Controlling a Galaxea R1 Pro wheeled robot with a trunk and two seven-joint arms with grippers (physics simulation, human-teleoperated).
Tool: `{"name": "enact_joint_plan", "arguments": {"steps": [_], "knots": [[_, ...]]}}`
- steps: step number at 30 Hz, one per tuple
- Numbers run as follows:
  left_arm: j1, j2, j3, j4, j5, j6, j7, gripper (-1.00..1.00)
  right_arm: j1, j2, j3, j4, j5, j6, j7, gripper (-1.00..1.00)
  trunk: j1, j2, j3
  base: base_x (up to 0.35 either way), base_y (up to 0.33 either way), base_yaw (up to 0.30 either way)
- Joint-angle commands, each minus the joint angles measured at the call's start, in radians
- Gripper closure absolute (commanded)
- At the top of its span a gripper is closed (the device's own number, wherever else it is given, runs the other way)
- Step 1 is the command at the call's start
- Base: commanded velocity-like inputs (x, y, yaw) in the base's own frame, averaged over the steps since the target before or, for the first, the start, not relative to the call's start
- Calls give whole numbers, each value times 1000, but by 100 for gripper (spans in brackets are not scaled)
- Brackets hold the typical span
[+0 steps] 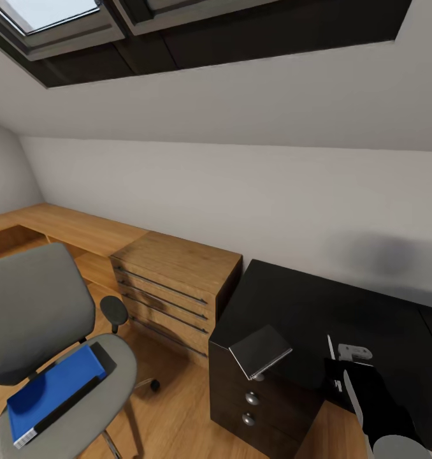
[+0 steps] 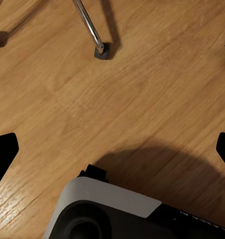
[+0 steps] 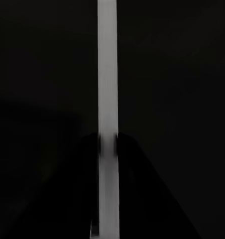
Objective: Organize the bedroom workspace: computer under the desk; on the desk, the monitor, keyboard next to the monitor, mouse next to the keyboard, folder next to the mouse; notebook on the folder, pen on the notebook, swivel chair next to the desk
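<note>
The grey swivel chair (image 1: 41,306) stands at the left with the bright blue folder (image 1: 53,392) lying on its seat. At the right is the black desk (image 1: 318,306) with its drawer unit and silver knobs. A grey notebook (image 1: 260,349) lies on the desk's near corner. My right gripper (image 1: 338,377) hovers over the desk front, shut on the thin white pen (image 1: 331,348). In the right wrist view the pen (image 3: 107,74) runs between the two dark fingers. My left gripper (image 2: 112,149) is open over the wood floor beside the chair's chrome leg (image 2: 90,27).
A low oak chest (image 1: 174,280) with long bar handles stands between chair and desk, joined to an oak counter along the wall. A small light-grey object (image 1: 355,350) sits on the desk beside the pen. Sloped ceiling with skylights above. My own base (image 2: 107,214) shows under the left gripper.
</note>
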Motion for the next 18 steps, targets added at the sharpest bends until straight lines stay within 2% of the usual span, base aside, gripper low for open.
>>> {"name": "enact_joint_plan", "arguments": {"steps": [1, 3, 4, 12, 18], "knots": [[0, 0, -3, -2, 8, -1, 2, -100, 0, 0, -2, -1, 8, 5, 6, 100, 0, -1, -1, 0, 0, 0], [0, 0, -3, -2, 8, -1, 2, -100, 0, 0, -2, -1, 8, 5, 6, 100, 0, -1, -1, 0, 0, 0], [0, 0, -3, -2, 8, -1, 2, -100, 0, 1, -2, -2, 8, 5, 6, -100, 0, -1, -1, 0, 0, 0], [0, 0, -3, -2, 8, -1, 2, -100, 0, 0, -3, -16, 7, 0, 12, -100, 0, -1, -1, 0, 0, 0], [0, 0, -3, -2, 8, -1, 2, -100, 0, 0, -6, -70, 2, 0, 28, -100, 0, -1, -1, 0, 0, 0]]}}
